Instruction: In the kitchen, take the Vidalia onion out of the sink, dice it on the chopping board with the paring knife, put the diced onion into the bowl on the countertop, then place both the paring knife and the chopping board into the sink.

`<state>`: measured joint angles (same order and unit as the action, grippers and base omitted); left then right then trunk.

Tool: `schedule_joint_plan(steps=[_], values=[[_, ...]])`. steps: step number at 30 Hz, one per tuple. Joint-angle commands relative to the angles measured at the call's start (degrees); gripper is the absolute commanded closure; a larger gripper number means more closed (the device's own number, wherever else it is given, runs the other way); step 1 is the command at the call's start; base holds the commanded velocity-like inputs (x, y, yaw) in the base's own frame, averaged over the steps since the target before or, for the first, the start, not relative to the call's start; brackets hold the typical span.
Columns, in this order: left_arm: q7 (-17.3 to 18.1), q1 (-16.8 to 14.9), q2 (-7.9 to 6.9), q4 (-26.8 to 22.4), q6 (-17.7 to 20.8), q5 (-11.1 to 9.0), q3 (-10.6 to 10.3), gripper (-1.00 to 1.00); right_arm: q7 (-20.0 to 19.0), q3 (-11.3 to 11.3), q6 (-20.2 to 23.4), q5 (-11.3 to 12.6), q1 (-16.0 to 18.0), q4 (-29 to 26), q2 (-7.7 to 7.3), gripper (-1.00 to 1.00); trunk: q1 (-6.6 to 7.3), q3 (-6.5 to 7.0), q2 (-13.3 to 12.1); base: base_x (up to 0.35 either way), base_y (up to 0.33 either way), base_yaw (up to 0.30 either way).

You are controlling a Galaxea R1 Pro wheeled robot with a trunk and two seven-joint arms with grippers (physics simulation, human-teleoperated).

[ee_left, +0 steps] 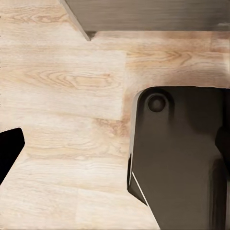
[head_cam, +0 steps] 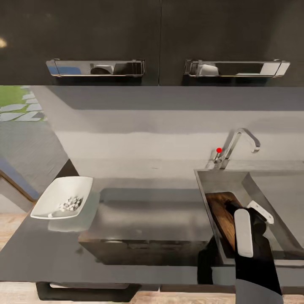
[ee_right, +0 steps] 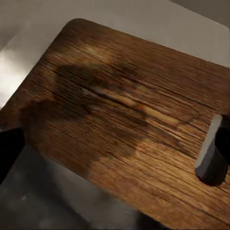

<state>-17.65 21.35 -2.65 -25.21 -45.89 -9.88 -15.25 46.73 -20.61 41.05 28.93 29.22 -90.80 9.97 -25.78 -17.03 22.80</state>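
The long smooth grey reflective bench (head_cam: 139, 219) runs across the lower half of the head view, under 2 dark wall cabinets with chrome bar handles (head_cam: 96, 67). At the lower left of that frame sits the shallow white squarish bowl (head_cam: 63, 197), holding a small heap of pale diced onion pieces (head_cam: 70, 204). At the lower right is the rectangular grey steel sink (head_cam: 247, 211), with its curved chrome tap (head_cam: 238, 145) and a red dot behind it at the right of centre. Inside the basin, the rectangular brown wooden chopping board (head_cam: 223, 217) leans against the sink's left wall, its grain showing.

The right arm, black with a white panel, rises from the bottom right of the head view and reaches into the basin, its right pincer (head_cam: 247, 209) just above the board. In the right wrist view the board (ee_right: 129, 120) spreads across most of the frame, tilted, with grey steel around its edges; the 2 dark fingers stand spread at either side of the frame with nothing between them, so this pincer is open.

The left wrist view looks down on pale wooden floor (ee_left: 62, 120) and the robot's dark base (ee_left: 177, 163); 1 dark finger (ee_left: 9, 148) shows at the left edge, and I cannot tell whether the left pincer is open or closed.
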Motion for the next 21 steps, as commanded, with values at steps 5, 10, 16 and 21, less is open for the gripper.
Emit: schedule_joint_plan(steps=[5, 10, 16, 21], values=[[-0.19, 0.01, -0.08, -0.09, -0.09, -0.58, -0.48, -1.0, 0.21, 1.63, 0.25, 0.49, 0.05, -0.16, -0.33, -1.0, 0.0, -0.1, 0.12, -0.332, 0.0, 0.0], [-0.19, 0.01, -0.08, -0.1, -0.09, -0.58, -0.48, -1.0, 0.12, 2.61, 0.26, 0.5, 0.05, -0.16, -0.47, -1.0, 0.0, -0.1, 0.12, -0.338, 0.0, 0.0], [-0.19, 0.01, -0.08, -0.09, -0.11, -0.58, -0.48, -1.0, -8.66, 2.78, 0.47, 0.37, -0.1, -0.17, -0.99, -1.0, 0.0, -0.1, 0.12, -0.338, 0.0, 0.0], [-0.19, 0.01, -0.08, -0.08, -0.13, -0.58, -0.48, -1.0, -16.14, 5.37, 0.63, 0.29, -0.26, -0.17, -3.8, -1.0, 0.0, -0.1, 0.12, -0.338, 0.0, 0.0]])
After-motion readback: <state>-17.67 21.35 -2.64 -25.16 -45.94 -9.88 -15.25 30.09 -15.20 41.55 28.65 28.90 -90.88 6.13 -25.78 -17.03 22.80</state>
